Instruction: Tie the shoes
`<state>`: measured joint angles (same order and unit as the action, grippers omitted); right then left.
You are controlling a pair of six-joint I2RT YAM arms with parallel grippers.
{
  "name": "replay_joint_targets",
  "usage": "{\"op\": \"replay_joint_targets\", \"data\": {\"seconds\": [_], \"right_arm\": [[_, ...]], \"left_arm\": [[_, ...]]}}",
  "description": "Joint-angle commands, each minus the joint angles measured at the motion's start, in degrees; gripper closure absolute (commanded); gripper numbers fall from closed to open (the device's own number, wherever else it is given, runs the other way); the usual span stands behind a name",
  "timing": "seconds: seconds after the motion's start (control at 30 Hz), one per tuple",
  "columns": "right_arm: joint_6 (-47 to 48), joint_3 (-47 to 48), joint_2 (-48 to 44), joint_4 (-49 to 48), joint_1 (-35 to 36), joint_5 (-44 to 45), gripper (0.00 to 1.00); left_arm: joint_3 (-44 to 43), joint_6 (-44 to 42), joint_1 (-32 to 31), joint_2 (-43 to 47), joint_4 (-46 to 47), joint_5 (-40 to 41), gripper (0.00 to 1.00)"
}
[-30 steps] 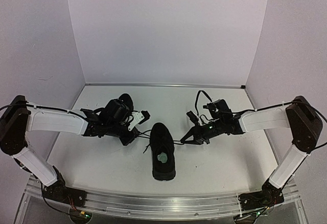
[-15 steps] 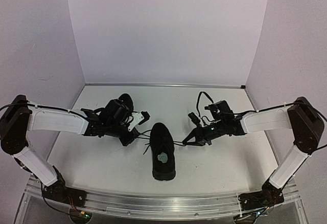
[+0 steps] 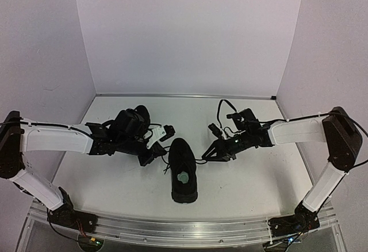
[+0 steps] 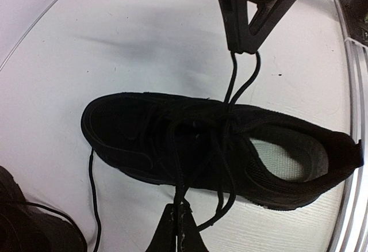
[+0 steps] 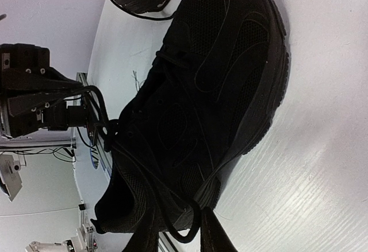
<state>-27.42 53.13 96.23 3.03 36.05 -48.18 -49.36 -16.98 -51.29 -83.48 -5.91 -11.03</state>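
Stretching farther across, the left gripper (image 4: pixel 176 229) is now sitting closer to the front shoe (image 3: pixel 183 174), on its left side, with its fingers pinching shut on a loop of lace (image 4: pixel 232 79). Opposite, on that shoe's right, the right gripper (image 3: pixel 208 156) is carrying another loop between its fingers; whether they are clamping it I cannot tell. A pale patch (image 4: pixel 282 157) is showing inside the shoe's opening. The other shoe (image 3: pixel 137 119) is lying behind it, to the left.

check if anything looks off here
Nothing damaged or spilled. The near shoe has its laces strung out to both sides, tied in a bow, one pinched in the left tool; a loose lace trails on the table.
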Motion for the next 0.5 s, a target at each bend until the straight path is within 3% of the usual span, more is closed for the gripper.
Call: {"op": "replay_joint_targets", "data": {"seconds": [0.0,0.33,0.4,0.47], "right_arm": [[2.5,1.7,-1.3,3.5,0.3,1.1,0.76],[3.6,0.1,-1.6,4.6,0.3,1.3,0.79],[3.9,0.1,-1.3,4.7,0.3,0.7,0.76],[4.1,0.2,-1.6,4.7,0.4,0.5,0.66]], "left_arm": [[0.4,-0.9,-0.5,3.7,2.7,-2.8,1.0],[-1.2,2.4,-0.4,1.6,-1.5,13.1,1.0],[-2.3,2.9,-0.4,-0.2,-3.1,14.1,0.99],[-2.3,3.3,-0.4,-0.7,-3.5,13.6,0.98]]}}
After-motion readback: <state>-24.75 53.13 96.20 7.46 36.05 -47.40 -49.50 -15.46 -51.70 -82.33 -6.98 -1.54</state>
